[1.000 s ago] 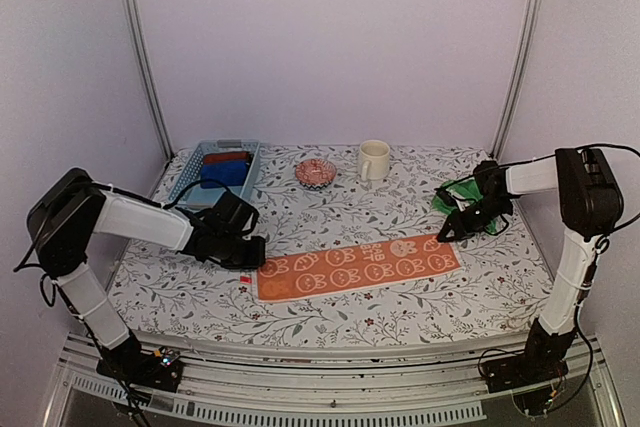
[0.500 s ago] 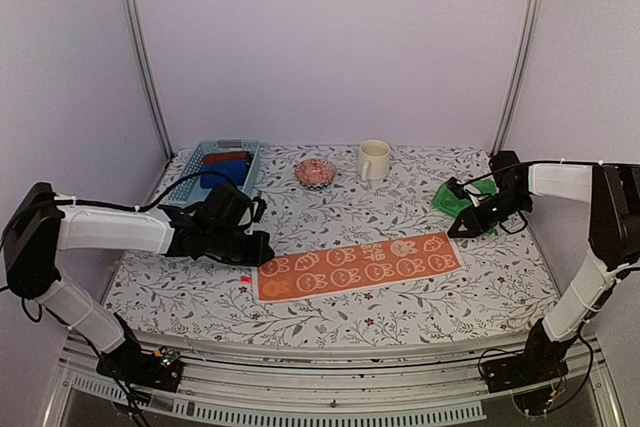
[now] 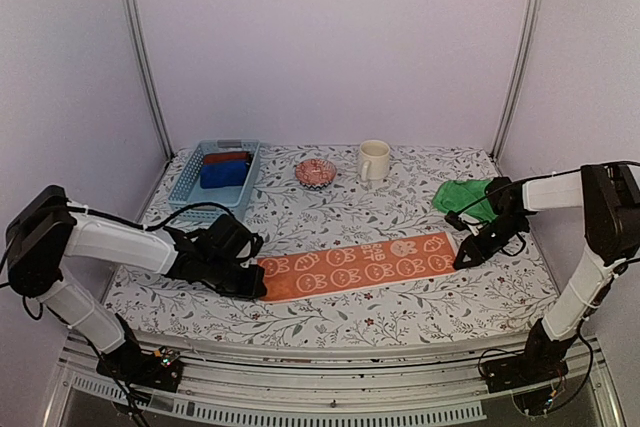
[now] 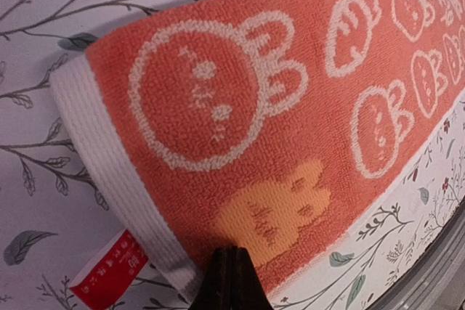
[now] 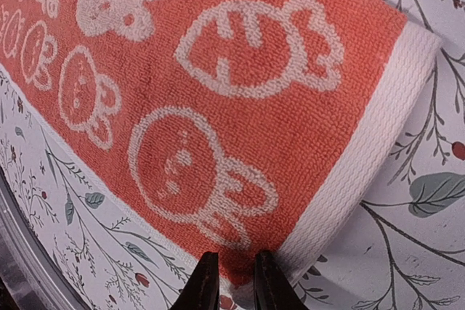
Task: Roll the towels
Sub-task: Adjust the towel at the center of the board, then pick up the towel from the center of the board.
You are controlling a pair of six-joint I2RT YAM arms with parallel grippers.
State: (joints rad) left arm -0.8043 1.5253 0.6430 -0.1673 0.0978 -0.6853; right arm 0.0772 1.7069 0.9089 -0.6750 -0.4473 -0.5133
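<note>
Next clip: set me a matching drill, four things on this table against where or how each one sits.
Things:
1 orange towel
2 green towel
3 cream mug
4 blue basket

States:
A holds cloth rolls, back left
B spread flat near the front
C upright at the back
D crumpled on the right

Pairs: 1-B, 2-D, 3-C, 4-A

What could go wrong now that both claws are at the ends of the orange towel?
The left claw is shut, tips at a corner of the orange towel; it may drag and bunch the cloth instead of starting a neat roll.
The right claw, tips slightly apart, sits at the other end's near edge; pulling there could skew the towel.
The green towel lies right beside the right arm and might get snagged.
</note>
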